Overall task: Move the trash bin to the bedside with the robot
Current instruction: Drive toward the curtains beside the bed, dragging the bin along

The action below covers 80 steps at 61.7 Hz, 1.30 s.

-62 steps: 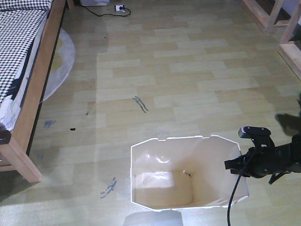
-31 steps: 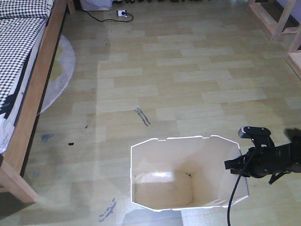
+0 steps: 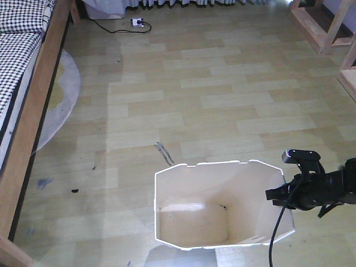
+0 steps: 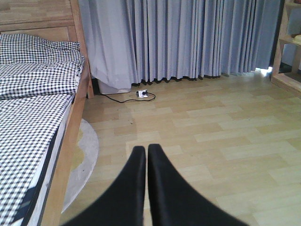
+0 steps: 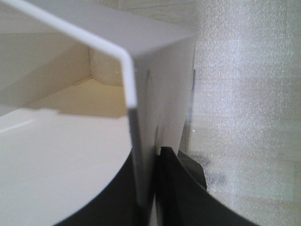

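Observation:
The white trash bin (image 3: 194, 186) is held up off the wood floor at the bottom centre of the front view, cream inside and empty. My right gripper (image 3: 276, 194), on a black arm with trailing cable, is shut on the bin's right wall at the rim. In the right wrist view the gripper (image 5: 153, 153) pinches the thin wall (image 5: 160, 84), one finger inside and one outside. My left gripper (image 4: 146, 149) is shut and empty, pointing along the floor. The bed with checked bedding and a light wooden frame (image 3: 33, 111) runs along the left edge and also shows in the left wrist view (image 4: 33, 94).
A round grey rug (image 3: 58, 105) lies beside the bed. A power strip with a black cable (image 3: 137, 22) sits near the grey curtains (image 4: 188, 37). Light wooden furniture (image 3: 325, 22) stands at the upper right. Dark scuff marks (image 3: 164, 153) lie just beyond the bin.
The floor and bed have slid down and leftward in the front view; the bed's near corner post has partly left the frame. The bin and right arm keep the same place in the picture.

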Motion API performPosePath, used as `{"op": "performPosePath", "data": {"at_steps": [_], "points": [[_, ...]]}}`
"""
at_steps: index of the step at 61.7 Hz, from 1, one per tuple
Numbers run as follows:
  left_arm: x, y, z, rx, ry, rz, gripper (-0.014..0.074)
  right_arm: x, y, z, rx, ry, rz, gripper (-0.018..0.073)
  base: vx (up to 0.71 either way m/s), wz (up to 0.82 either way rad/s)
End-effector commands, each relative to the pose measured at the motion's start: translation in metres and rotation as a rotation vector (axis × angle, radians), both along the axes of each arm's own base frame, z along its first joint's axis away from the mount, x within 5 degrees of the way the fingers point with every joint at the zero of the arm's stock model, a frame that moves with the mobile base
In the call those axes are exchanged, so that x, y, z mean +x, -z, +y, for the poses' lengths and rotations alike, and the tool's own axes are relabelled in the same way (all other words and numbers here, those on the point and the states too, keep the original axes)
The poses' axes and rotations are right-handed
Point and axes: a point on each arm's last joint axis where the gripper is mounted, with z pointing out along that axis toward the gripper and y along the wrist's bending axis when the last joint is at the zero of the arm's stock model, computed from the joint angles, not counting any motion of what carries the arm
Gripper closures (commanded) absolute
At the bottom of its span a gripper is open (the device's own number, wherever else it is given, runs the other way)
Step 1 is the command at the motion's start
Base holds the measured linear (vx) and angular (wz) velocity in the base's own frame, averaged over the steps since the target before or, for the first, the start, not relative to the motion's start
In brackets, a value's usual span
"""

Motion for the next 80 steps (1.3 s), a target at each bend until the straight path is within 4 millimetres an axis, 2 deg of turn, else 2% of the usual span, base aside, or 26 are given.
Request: {"op": "performPosePath", "data": {"at_steps": [1, 80], "points": [[0.0004, -0.0005, -0.0003, -0.004, 0.004, -0.062, 0.0603, 0.0134, -0.0252, 0.0129, 0.189, 0.001, -0.126, 0.0564, 0.24, -0.02], [0.0004, -0.0005, -0.0003, -0.004, 0.004, -0.062, 0.0603, 0.0133, -0.0251, 0.0128, 0.188, 0.001, -0.125, 0.0564, 0.26, 0.09]]}}
